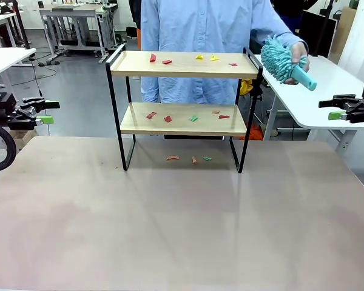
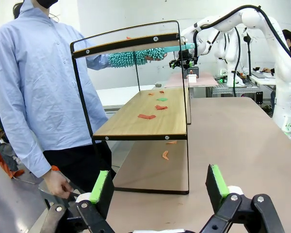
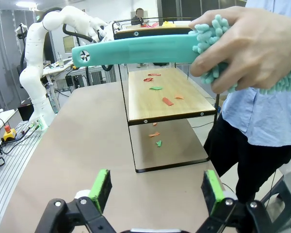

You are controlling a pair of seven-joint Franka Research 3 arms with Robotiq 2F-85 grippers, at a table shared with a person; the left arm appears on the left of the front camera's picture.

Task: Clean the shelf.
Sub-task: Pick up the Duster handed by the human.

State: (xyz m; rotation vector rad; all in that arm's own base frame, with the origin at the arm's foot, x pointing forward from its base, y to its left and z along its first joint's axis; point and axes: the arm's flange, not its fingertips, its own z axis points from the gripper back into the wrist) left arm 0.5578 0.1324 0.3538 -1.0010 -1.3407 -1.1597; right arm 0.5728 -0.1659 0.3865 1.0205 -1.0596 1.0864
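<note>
The shelf (image 1: 183,68) stands upright at the far middle of the tabletop (image 1: 182,224), two light wooden boards in a thin black frame. Small red, green and yellow scraps (image 1: 168,119) lie scattered on both boards, and a few more lie on the tabletop beneath the lower board. A person in a light blue shirt (image 1: 200,24) stands just behind the shelf on the far side. One hand (image 1: 298,53) holds a fluffy teal duster (image 1: 279,57) just beside the right end of the top board, its handle slanting down to the right. The left jaws hang at the left edge of the scene, well apart from the shelf, spread wide with nothing between their green pads (image 2: 101,187). The right jaws hang at the right edge, near the duster's handle but apart from it, likewise wide open and empty, green pads (image 3: 101,189) facing the shelf
</note>
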